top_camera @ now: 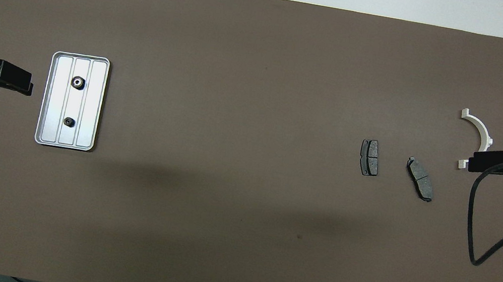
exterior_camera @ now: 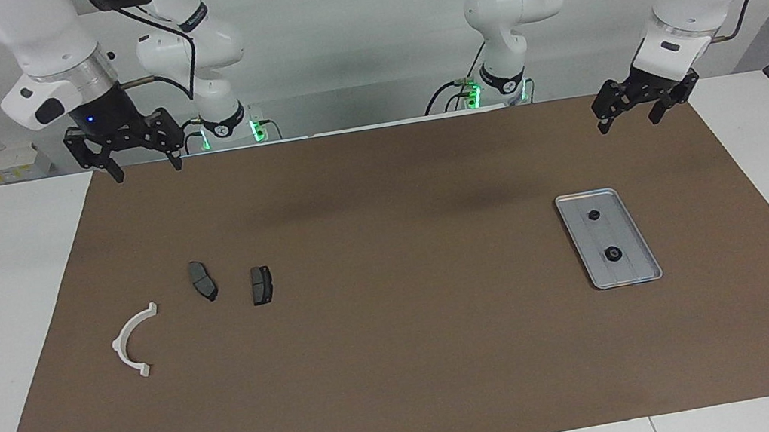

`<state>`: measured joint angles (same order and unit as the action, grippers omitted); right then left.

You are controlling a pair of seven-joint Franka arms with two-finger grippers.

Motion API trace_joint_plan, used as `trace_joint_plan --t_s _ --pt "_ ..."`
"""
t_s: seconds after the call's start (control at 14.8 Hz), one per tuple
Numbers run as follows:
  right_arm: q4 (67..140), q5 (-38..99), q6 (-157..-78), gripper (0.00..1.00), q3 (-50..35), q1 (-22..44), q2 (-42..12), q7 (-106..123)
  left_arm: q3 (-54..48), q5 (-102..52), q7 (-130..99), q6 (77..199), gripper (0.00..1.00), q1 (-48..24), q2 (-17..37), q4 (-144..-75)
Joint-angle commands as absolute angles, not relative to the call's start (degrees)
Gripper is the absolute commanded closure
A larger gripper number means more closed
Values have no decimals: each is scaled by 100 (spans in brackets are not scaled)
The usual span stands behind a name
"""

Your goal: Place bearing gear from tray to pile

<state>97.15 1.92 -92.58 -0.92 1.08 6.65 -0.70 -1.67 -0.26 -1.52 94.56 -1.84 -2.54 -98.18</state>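
The silver ridged tray (exterior_camera: 605, 235) lies toward the left arm's end of the table and also shows in the overhead view (top_camera: 93, 104). Two small dark round parts sit on it. The larger one, a gear with a light centre (exterior_camera: 613, 254) (top_camera: 78, 82), lies farther from the robots than the smaller one (exterior_camera: 593, 215) (top_camera: 69, 121). The pile lies toward the right arm's end: two dark brake pads (exterior_camera: 203, 280) (exterior_camera: 261, 285) and a white arc (exterior_camera: 135, 341). My left gripper (exterior_camera: 629, 121) hangs open and empty, raised beside the tray. My right gripper (exterior_camera: 147, 167) hangs open and empty near the pile.
A brown mat (exterior_camera: 407, 365) covers most of the white table. In the overhead view the pads (top_camera: 370, 157) (top_camera: 420, 178) and the arc (top_camera: 477, 133) lie spread apart. A black cable (top_camera: 476, 234) hangs from the right arm.
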Motion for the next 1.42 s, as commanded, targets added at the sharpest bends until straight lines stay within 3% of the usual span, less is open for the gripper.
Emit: trace_joint_plan --t_s 0.0,0.74,1.35 --pt "9756 360 -9193 0 -97 53 747 -123 -123 -9 -141 9545 0 -229 -413 -10002" --pt "9756 360 -9202 0 -97 105 747 -149 -53 9 202 9667 0 8 -378 -10081" --pt "9765 360 -9141 0 -88 44 747 -123 -53 9 404 11837 0 123 -211 -11846"
